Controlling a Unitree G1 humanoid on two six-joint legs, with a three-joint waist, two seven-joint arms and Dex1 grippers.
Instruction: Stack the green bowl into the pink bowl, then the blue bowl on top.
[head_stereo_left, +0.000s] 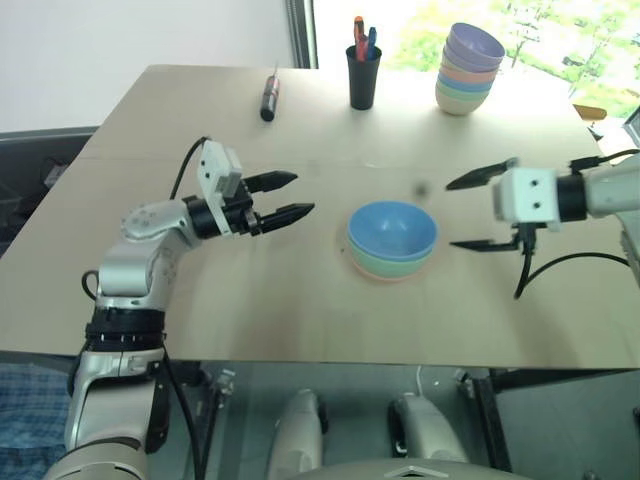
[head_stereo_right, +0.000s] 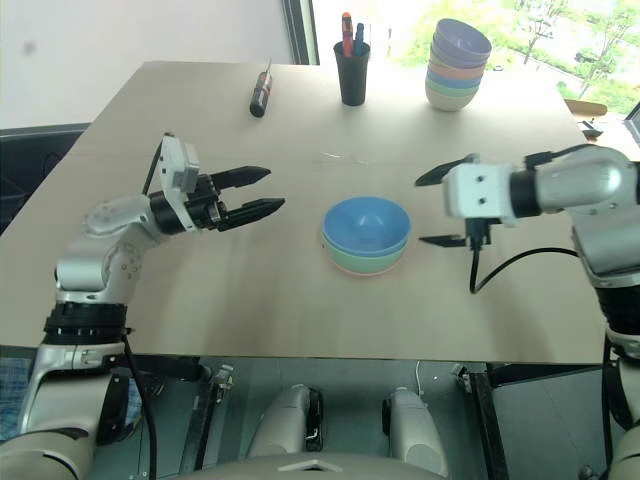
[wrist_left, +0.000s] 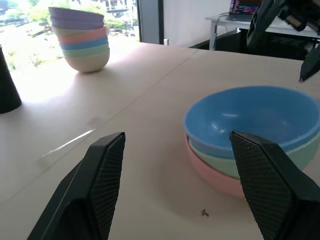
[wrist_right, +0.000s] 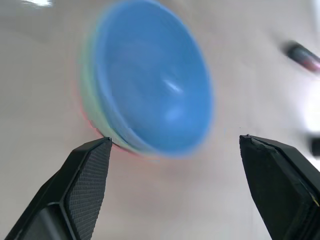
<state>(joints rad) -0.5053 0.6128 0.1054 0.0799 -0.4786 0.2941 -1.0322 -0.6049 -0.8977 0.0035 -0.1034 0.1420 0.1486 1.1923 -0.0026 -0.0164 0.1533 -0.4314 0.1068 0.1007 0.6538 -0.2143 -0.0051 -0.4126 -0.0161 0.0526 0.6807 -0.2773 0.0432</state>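
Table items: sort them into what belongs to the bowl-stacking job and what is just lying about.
Job: blue bowl, nested in green bowl, nested in pink bowl.

Lying about: pastel bowl stack, black pen cup, dark marker-like tool.

Both my arms are out front, forearms angled inward toward each other. My left gripper (head_stereo_left: 289, 195) and right gripper (head_stereo_left: 472, 211) each have their 2 fingers spread wide, holding nothing.

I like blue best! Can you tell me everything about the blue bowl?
The blue bowl is round, smooth, sky-blue and looks like plastic. It sits upright and empty, nested inside the green bowl, near the middle of the table. Nothing else touches it; both hands are apart from it.
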